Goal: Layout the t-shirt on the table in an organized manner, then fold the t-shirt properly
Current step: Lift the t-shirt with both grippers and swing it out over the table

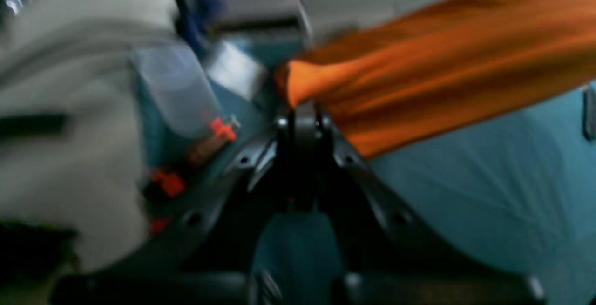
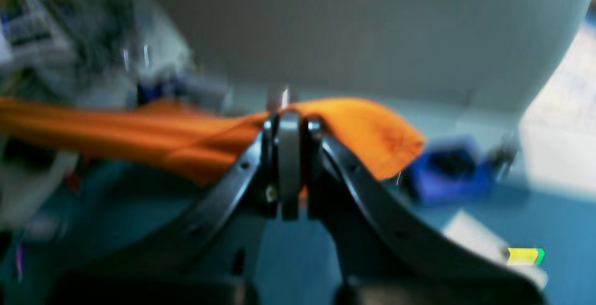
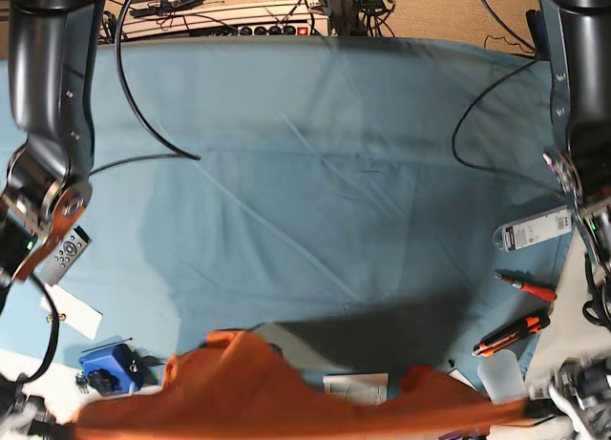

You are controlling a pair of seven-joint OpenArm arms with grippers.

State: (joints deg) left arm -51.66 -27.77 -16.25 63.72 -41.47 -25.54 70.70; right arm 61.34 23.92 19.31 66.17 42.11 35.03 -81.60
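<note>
The bright orange t-shirt (image 3: 286, 397) hangs stretched in a band along the near edge of the teal-covered table (image 3: 315, 173), casting a shadow on the cloth. In the left wrist view my left gripper (image 1: 302, 111) is shut on one end of the t-shirt (image 1: 442, 58), which runs off to the upper right above the table (image 1: 489, 179). In the right wrist view my right gripper (image 2: 288, 121) is shut on the other end of the t-shirt (image 2: 139, 132), a flap hanging over to its right. Both wrist views are blurred.
A blue box (image 3: 107, 368), a white card (image 3: 72, 311) and a remote (image 3: 65, 251) lie at the near left. A screwdriver, an orange-handled tool (image 3: 511, 335), a clear cup (image 3: 503, 373) and a labelled tool (image 3: 533, 232) sit at the right. Black cables (image 3: 143, 125) cross the far part.
</note>
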